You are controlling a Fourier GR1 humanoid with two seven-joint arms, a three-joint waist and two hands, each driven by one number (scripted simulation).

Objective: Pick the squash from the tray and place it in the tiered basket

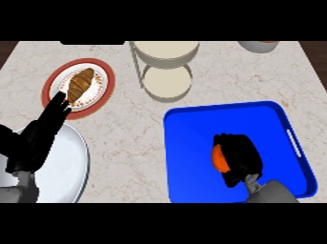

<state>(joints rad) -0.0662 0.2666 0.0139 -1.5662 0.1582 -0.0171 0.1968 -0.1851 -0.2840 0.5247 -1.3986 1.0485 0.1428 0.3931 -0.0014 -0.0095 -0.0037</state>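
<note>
An orange squash (219,158) lies on the blue tray (194,128) at the lower right, mostly hidden. My right hand (239,159) sits over it with its fingers curled round it. The tiered basket (166,64) stands at the back centre, with cream round shelves on a thin metal frame. My left hand (35,136) is at the lower left, open with fingers stretched toward the red plate, holding nothing.
A red-rimmed plate (104,90) with a croissant (80,82) is at the back left. A large white plate (71,164) lies under my left forearm. A white bowl (259,45) shows at the back right edge.
</note>
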